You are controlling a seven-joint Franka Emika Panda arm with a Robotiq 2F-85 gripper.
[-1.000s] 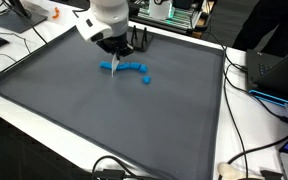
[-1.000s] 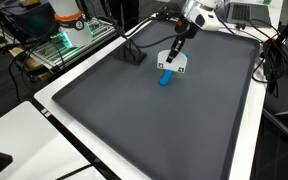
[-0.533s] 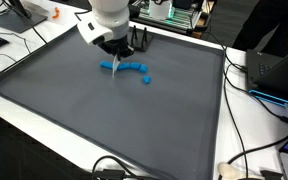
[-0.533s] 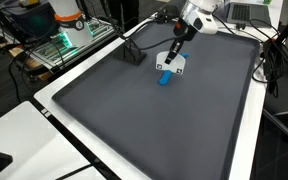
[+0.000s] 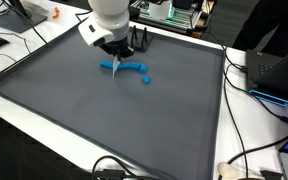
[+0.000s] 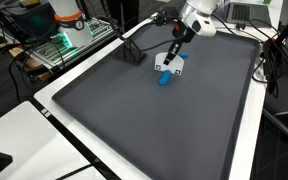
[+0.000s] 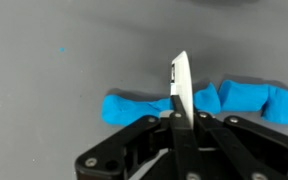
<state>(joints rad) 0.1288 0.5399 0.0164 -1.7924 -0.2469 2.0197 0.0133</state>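
Observation:
A roll of blue dough (image 5: 132, 68) lies on the grey mat (image 5: 84, 110), with a small cut-off piece (image 5: 147, 80) beside it. The dough also shows in an exterior view (image 6: 164, 78) and in the wrist view (image 7: 134, 106). My gripper (image 5: 115, 53) hangs just above the roll's middle part and is shut on a thin white blade (image 7: 181, 85). The blade points down at the dough, its edge across the roll. In an exterior view the gripper (image 6: 174, 56) holds the white blade (image 6: 180, 66) right next to the dough. Whether the blade touches the dough is unclear.
The mat has a dark border (image 5: 44, 120). A black stand (image 6: 132, 55) sits on the mat near the dough. Cables (image 5: 239, 100), a laptop (image 5: 279, 70) and electronics (image 6: 54, 45) lie around the edges.
The gripper with the blade has come down and shifted very slightly over the dough. The dough has not moved.

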